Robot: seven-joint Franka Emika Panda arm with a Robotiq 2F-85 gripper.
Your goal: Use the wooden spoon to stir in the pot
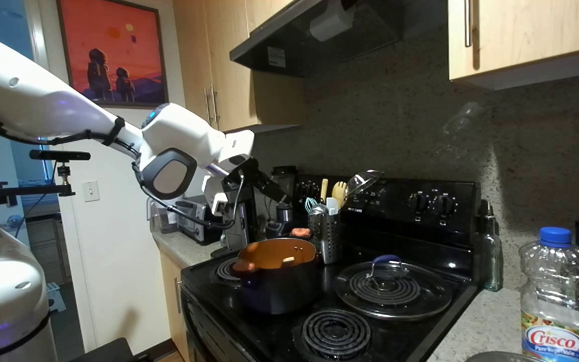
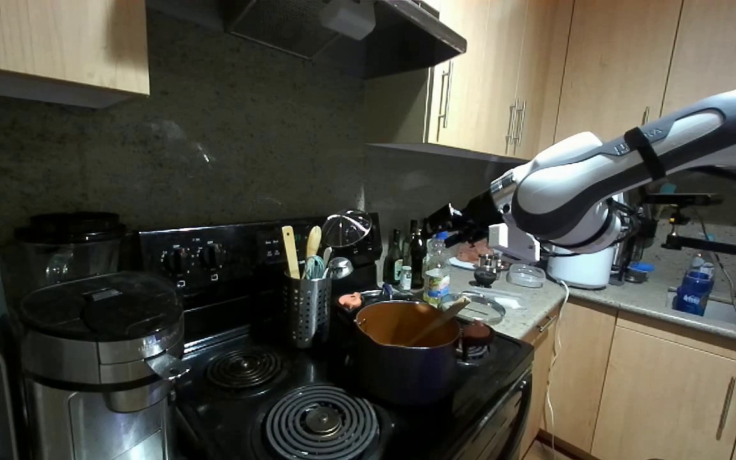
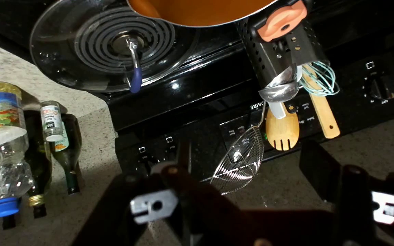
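Steel-sided and black-lidded, an appliance (image 2: 128, 364) stands closest to the camera, at the left in an exterior view. Next come two coil burners (image 2: 323, 421) of the black stove (image 2: 419, 427), then a perforated steel holder (image 2: 307, 319) with wooden utensils (image 2: 291, 252) and a wire strainer (image 3: 243, 162) rising from it. Right of that, the pot (image 2: 406, 374) sits upright on the stove, orange inside. Tilted in it is the wooden spoon (image 2: 441, 322), its handle end above the rim. Higher up, apart from both, hangs the tool (image 3: 248, 167) with its fingers spread; the wrist view shows the wire strainer beyond the gap. Below the arm (image 2: 591, 185), a clear round dish (image 2: 525, 282) rests on the worktop (image 2: 542, 298); farther right stand a white rounded appliance (image 2: 580, 268) and a blue container (image 2: 694, 294).
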